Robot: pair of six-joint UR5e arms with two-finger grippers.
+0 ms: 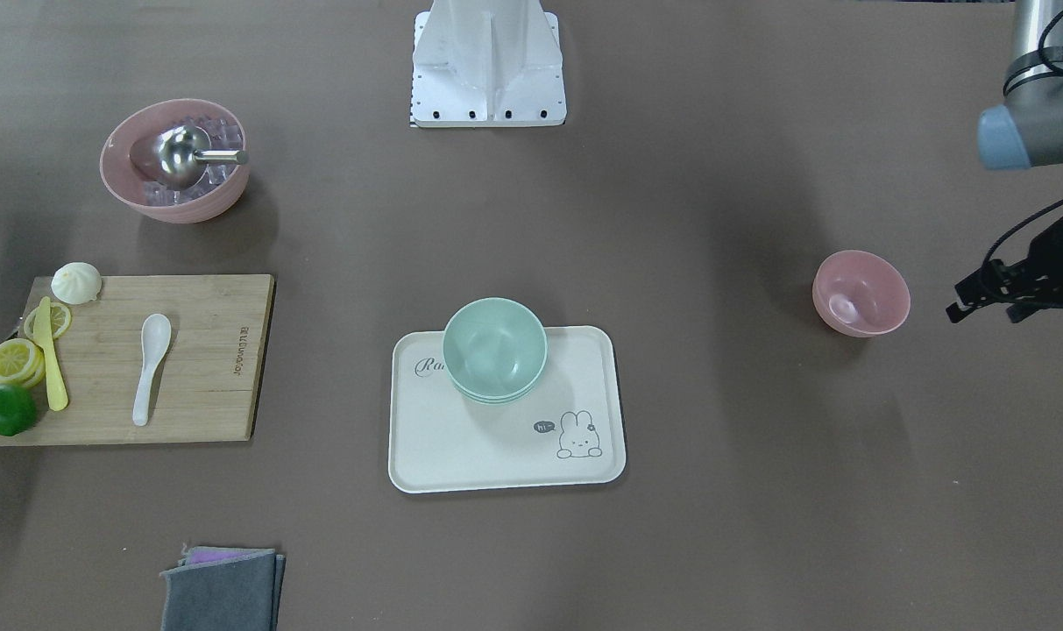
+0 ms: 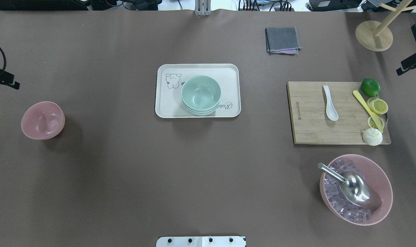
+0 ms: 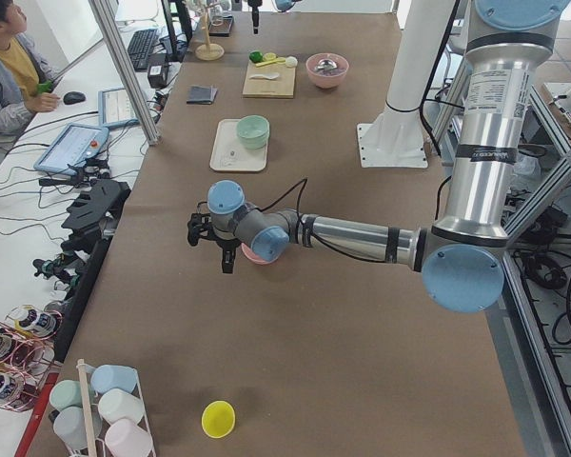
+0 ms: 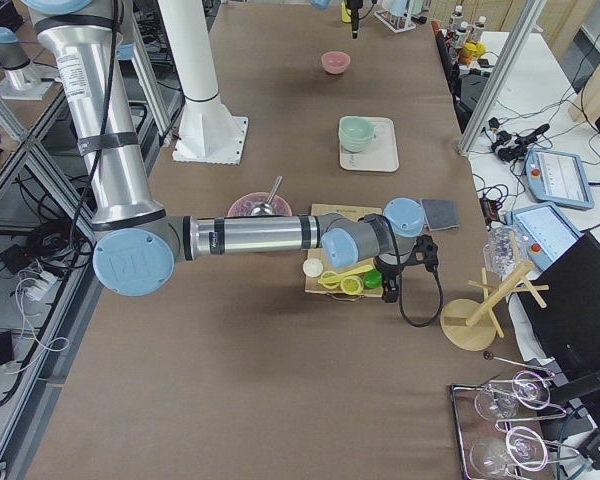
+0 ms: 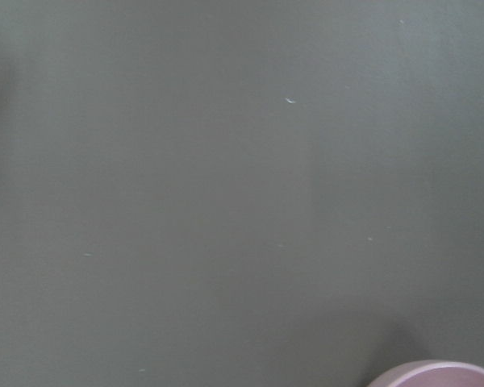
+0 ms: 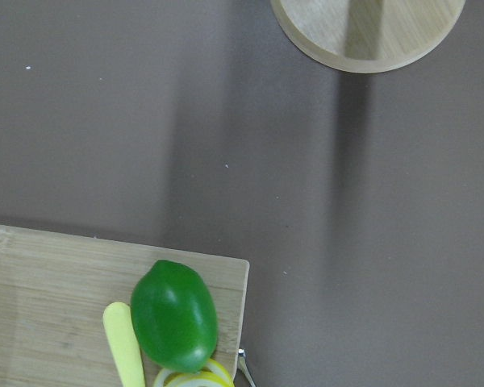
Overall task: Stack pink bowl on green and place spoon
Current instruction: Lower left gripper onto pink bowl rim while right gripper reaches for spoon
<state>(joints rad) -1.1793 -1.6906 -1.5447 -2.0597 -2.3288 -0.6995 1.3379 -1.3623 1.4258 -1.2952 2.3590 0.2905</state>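
A small empty pink bowl (image 1: 861, 293) stands on the brown table, far left in the overhead view (image 2: 43, 120); its rim shows at the bottom of the left wrist view (image 5: 440, 375). Stacked green bowls (image 1: 494, 349) sit on a cream tray (image 1: 461, 456) at mid-table. A white spoon (image 1: 151, 368) lies on a wooden cutting board (image 1: 207, 368). My left gripper (image 1: 987, 313) hovers beside the pink bowl, open and empty. My right gripper (image 2: 412, 65) hangs beyond the board's lime corner; it is open.
A large pink bowl (image 2: 356, 188) holds ice cubes and a metal scoop. A lime (image 6: 173, 314), lemon slices, a yellow knife and a bun lie on the board. A grey cloth (image 2: 282, 40) and a wooden stand (image 2: 374, 36) are at the far edge.
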